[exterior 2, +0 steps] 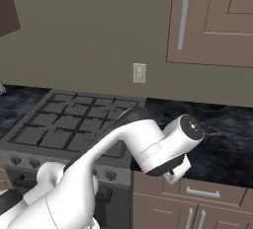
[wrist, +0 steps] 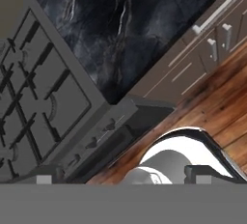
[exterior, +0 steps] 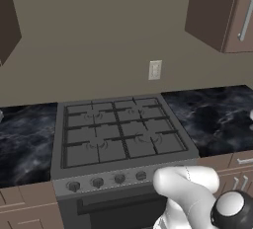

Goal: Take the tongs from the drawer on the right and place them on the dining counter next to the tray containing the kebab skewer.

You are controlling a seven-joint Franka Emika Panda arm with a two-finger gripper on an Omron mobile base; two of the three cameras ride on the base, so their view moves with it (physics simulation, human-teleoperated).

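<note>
The drawer (exterior 2: 217, 187) is a light-brown front with a slim silver bar handle (exterior 2: 202, 192), just under the black counter to the right of the stove. It is shut, and the tongs are hidden. The drawer (exterior: 232, 161) reaches the right edge of the left base view. In the hand view the drawer (wrist: 183, 54) runs diagonally below the marble, its handle (wrist: 218, 9) near the top right. My gripper (exterior 2: 173, 175) hangs in front of the counter edge near the drawer's left end. The gripper (wrist: 123, 175) is open, fingertips (wrist: 200, 172) far apart, nothing between them. The dining counter, tray and kebab skewer are out of view.
A grey stove (exterior: 118, 129) with knobs along its front sits between two black marble counter sections (exterior 2: 217, 134). Brown wall cabinets (exterior 2: 212, 18) hang above the right side. Lower cabinet doors (wrist: 219, 42) and wooden floor (wrist: 222, 107) lie below the drawer.
</note>
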